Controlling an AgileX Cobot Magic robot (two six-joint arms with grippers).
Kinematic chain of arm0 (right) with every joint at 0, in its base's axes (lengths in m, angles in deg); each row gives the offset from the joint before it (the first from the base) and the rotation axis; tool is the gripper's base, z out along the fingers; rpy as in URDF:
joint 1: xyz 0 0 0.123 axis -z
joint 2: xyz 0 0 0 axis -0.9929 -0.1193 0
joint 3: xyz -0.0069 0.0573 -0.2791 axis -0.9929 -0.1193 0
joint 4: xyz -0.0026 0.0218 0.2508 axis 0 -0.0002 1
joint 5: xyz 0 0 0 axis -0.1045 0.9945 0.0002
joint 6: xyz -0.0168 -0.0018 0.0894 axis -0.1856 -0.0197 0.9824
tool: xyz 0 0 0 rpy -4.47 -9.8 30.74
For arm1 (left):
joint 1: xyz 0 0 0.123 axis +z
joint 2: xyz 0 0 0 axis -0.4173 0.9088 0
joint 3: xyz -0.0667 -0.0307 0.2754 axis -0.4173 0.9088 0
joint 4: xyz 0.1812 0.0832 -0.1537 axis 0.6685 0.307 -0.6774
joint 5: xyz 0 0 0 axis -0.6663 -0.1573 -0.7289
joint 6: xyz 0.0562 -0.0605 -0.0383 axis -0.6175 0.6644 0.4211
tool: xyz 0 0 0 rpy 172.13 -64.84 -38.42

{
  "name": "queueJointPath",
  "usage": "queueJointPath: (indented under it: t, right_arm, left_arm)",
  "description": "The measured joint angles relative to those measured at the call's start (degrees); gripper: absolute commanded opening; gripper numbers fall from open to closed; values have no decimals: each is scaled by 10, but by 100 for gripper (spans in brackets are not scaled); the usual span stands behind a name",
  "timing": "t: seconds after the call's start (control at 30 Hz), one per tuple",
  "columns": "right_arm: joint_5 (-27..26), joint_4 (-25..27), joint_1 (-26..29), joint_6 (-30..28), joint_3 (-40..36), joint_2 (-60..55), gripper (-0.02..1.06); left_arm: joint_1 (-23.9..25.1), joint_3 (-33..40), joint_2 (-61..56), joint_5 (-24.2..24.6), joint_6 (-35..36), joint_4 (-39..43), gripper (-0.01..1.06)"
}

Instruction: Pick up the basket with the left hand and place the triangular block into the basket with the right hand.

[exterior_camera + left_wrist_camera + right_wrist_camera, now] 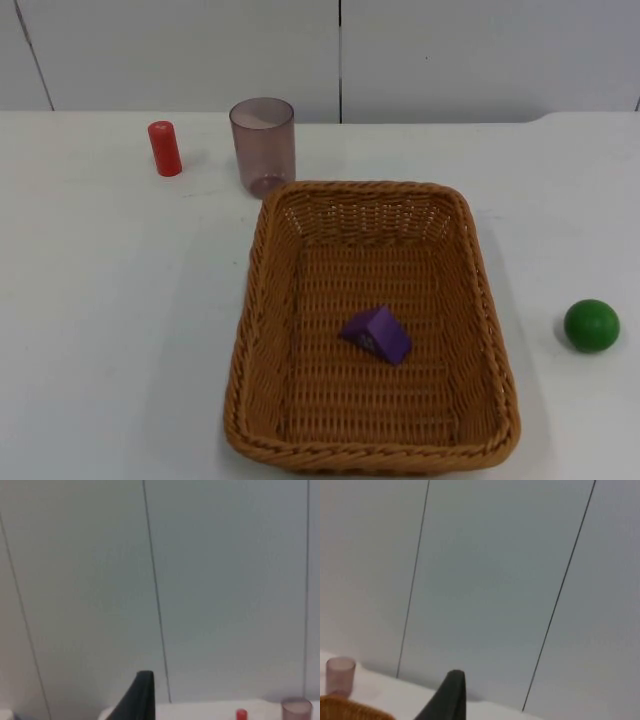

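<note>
A brown wicker basket (262,290) stands on the white table, in the middle and toward the front edge. A purple triangular block (376,334) lies on the basket floor, a little right of its centre. My left gripper (141,696) is raised and faces the grey partition wall, well away from the basket. My right gripper (451,695) is raised toward the wall as well, and a piece of the basket rim (350,711) appears in the right wrist view. Both arms are moving, holding nothing that I can see.
A translucent purple cup (263,145) stands just behind the basket's far left corner, with a red cylinder (165,148) to its left. A green ball (591,325) rests right of the basket. The cup (296,709) and the cylinder (241,714) also appear in the left wrist view.
</note>
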Motion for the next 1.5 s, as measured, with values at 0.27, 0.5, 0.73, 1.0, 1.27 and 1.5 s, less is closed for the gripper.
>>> queueJointPath:
  t: [0.27,0.5,0.73,1.0,1.27,1.5]
  right_arm:
    - [58,-28,2,59,-23,0,105]
    - [73,-39,2,134,-98,0,105]
    - [79,-46,2,142,-177,-1,105]
    - [45,-52,2,153,-240,-1,105]
    - [39,-56,2,154,-272,-2,105]
    - [39,-56,2,154,-275,-2,105]
  left_arm:
    - [0,56,0,49,0,-15,105]
    - [0,154,0,60,0,-27,105]
    - [0,195,1,55,0,-27,105]
    - [0,264,2,37,0,-27,105]
    - [-1,303,2,32,0,-25,105]
    - [-1,304,2,30,0,-25,105]
